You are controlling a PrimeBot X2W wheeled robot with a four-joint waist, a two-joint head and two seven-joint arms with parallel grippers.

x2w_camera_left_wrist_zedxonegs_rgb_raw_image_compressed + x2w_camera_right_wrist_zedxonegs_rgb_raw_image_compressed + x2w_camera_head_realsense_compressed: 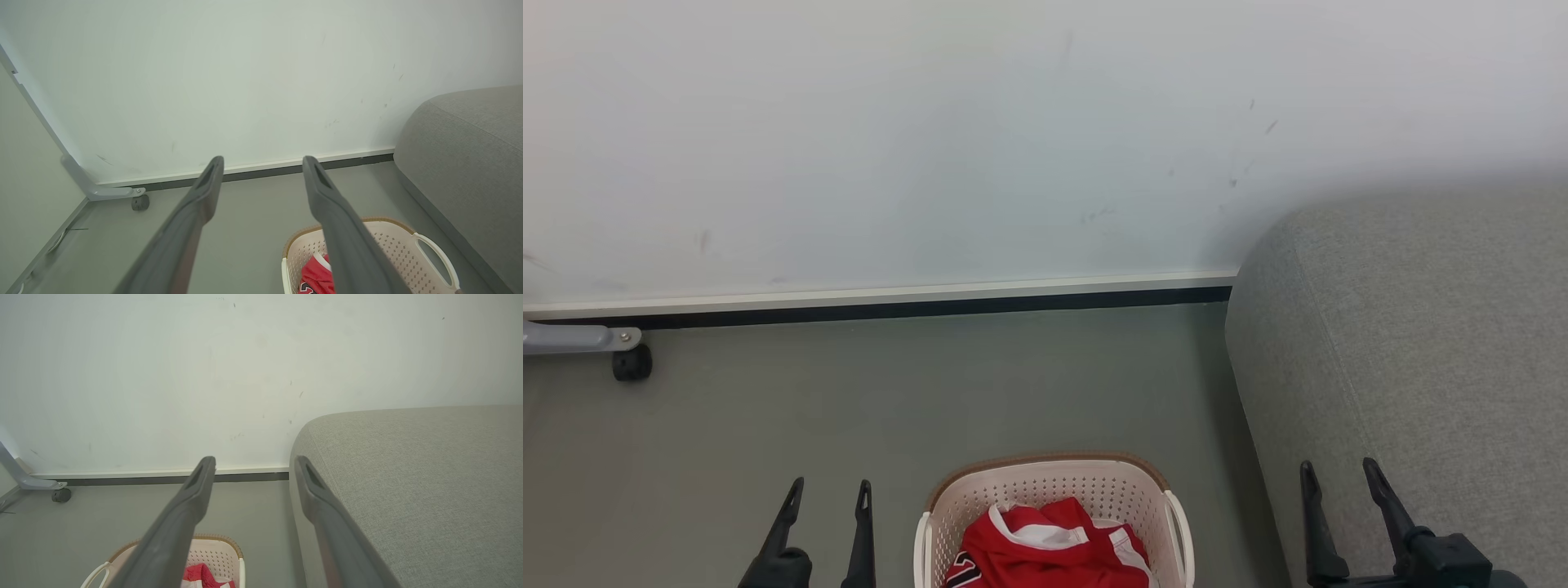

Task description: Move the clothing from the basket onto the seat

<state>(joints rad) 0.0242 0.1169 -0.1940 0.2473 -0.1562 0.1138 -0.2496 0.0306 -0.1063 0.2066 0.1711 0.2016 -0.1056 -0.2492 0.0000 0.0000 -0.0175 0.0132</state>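
A home-like room, possibly staged: grey upholstered seat (1421, 343), laundry basket (1054, 483) on a grey floor (849, 408), scuffed bare white wall (931, 122), and a castor-wheeled metal frame (580, 339).

The clothing (1029, 555) is bright red with white and black trim, and the basket (1054, 487) is cream-white, dotted with little holes, brown woven-look rim on top. The seat (1421, 343) is heathered grey fabric, floor (931, 384) flat grey-green, wall (931, 147) pale off-white.

one basket (1054, 488), one heap of red clothing (1045, 555) whose pieces i can't count, one grey seat (1421, 343), two pincers, the left pincer (831, 487) and right pincer (1338, 467), two fingers (862, 523) each, one caster wheel (631, 363), one metal leg (572, 337).
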